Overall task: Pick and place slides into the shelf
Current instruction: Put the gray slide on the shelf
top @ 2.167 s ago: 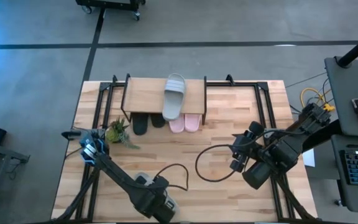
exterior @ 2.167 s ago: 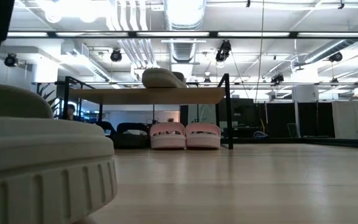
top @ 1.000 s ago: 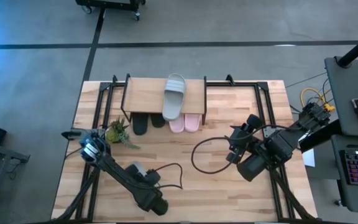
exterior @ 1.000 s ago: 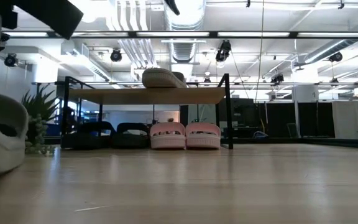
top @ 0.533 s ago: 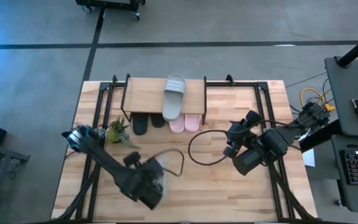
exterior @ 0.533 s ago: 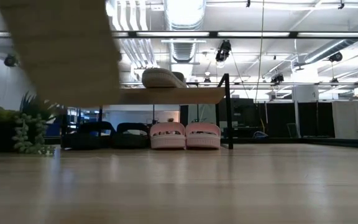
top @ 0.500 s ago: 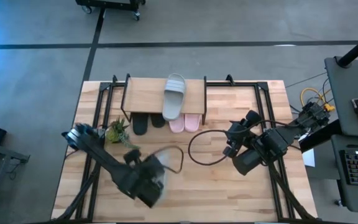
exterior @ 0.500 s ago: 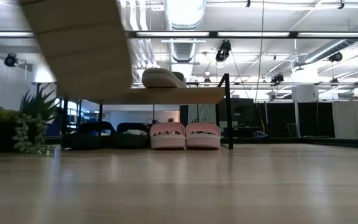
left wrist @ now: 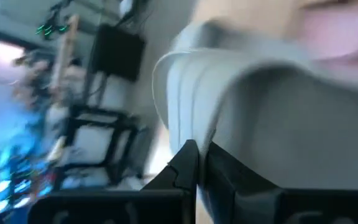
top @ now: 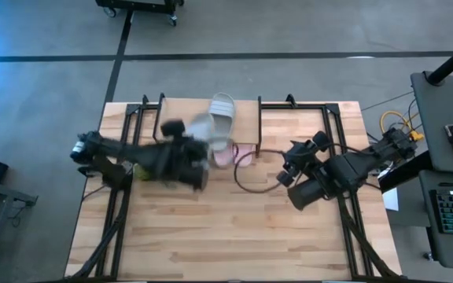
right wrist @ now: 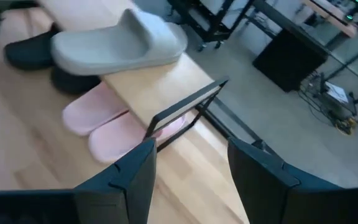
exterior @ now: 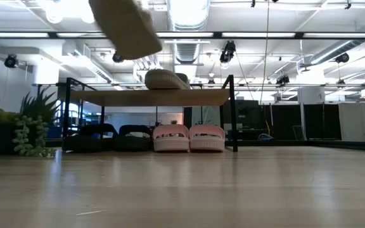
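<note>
Step in hand: carry of last grey-green slide (top: 201,126) to shelf (top: 181,118).

- Left pincer (top: 197,149): shut on slide, aloft over shelf's left part. Next move, by judgement: lower beside its mate (top: 220,122) on plank.
- Right pincer (right wrist: 188,165): open, empty, waiting right of shelf.
- Under shelf: black pair (exterior: 109,137), pink pair (exterior: 189,137).
- Low view alone shows both pairs whole; left wrist view shows grip.

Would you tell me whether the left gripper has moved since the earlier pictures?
Yes. The left gripper, shut on a grey-green slide, went from the table's near edge up to the shelf.
</note>
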